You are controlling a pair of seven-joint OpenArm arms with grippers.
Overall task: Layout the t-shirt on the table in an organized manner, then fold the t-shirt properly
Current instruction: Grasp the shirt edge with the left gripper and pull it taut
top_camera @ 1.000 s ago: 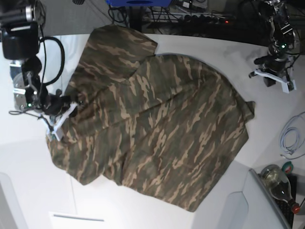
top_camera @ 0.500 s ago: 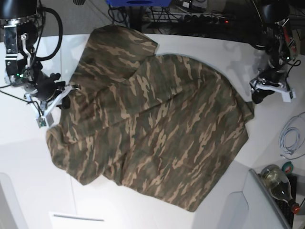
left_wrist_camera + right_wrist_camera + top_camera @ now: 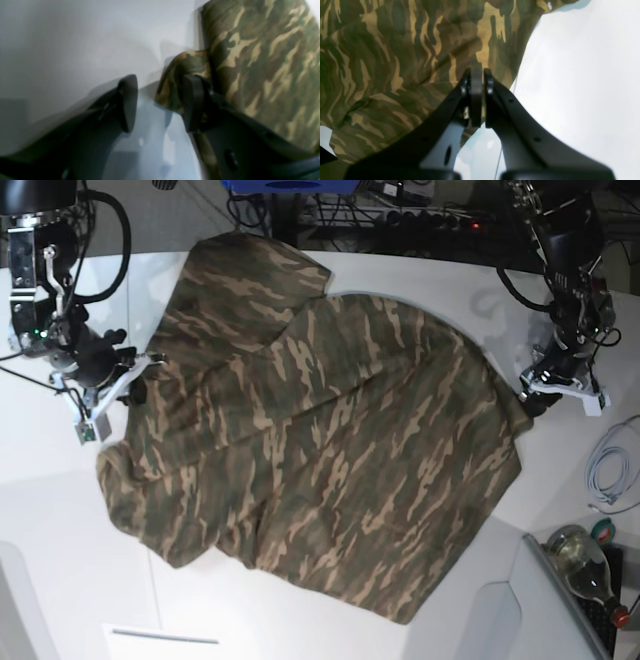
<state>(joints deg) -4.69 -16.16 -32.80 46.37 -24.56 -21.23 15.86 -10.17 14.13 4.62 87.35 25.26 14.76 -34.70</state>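
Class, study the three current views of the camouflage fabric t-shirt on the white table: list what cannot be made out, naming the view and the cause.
- Ribbed collar of the camouflage fabric t-shirt: not visible in any view.
- Left gripper: base view too small to show its jaws; the left wrist view is blurred.
- Right gripper: whether cloth is pinched; its own fingers hide the gap.
- White table: cut off by the base view's edges.

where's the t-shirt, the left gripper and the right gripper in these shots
t-shirt (image 3: 330, 450), base view, middle of the camouflage body.
left gripper (image 3: 160, 102), left wrist view, gap between its open fingertips beside the shirt's corner.
right gripper (image 3: 476, 82), right wrist view, between the closed fingertips above the fabric edge.
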